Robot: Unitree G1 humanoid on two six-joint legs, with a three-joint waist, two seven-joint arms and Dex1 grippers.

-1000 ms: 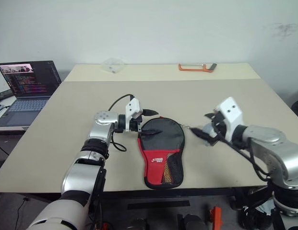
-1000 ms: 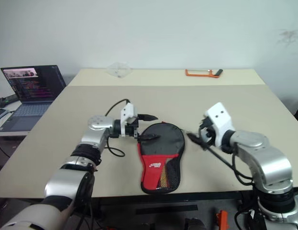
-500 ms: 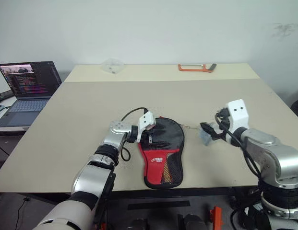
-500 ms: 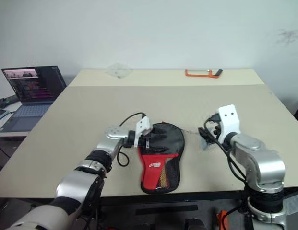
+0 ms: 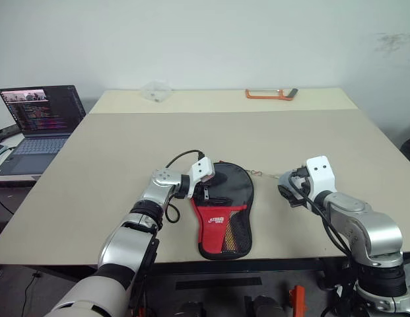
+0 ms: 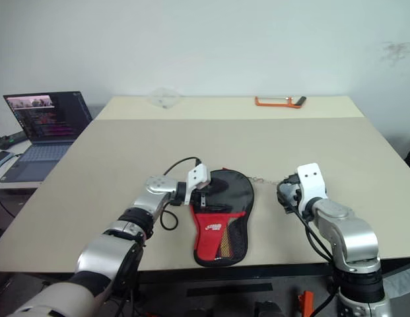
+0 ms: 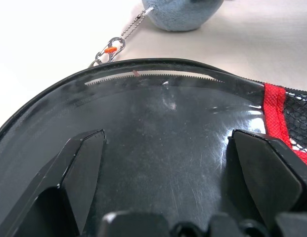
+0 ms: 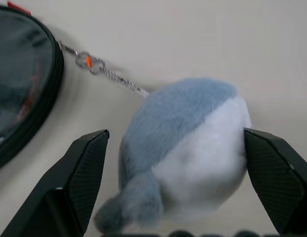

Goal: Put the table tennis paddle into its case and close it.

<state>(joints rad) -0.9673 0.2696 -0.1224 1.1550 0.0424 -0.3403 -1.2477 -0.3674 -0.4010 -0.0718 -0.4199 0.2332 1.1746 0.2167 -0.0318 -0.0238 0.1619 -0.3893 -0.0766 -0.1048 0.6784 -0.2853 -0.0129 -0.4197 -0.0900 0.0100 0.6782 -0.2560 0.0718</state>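
**Paddle case flat on the surface, both hands spread wide beside it**

The case (image 5: 222, 210), a paddle-shaped soft black fabric pouch with a red lower part, a white logo and a mesh pocket, lies flat near the front edge of the beige surface (image 5: 257, 139), its round end pointing toward twelve o'clock and its narrow red end toward six. The paddle itself cannot be made out; the head views do not show whether it sits inside the pouch. In the left wrist view the glossy black top and the zipper teeth along the rim are visible, with the red trim and mesh off to one side.

The left hand (image 5: 206, 187) sits at the nine o'clock side of the case's round end, low over its black face, with its two black fingers (image 7: 79, 168) spread wide and nothing between them.

A thin metal ball chain with a small clasp (image 7: 109, 49) runs from the case's rim at about two o'clock out to a small plush toy, grey-blue on top and white below (image 8: 185, 143), which rests on the surface at the case's three o'clock. The right hand (image 5: 292, 192) is right at this toy, its fingers (image 8: 84, 168) wide apart on either side of it and not closed on it.

Far back, at twelve o'clock, lie an orange-framed tool (image 5: 271, 93) and a crumpled clear plastic bag (image 5: 154, 90). An open laptop (image 5: 38, 125) stands on a side table at ten o'clock.
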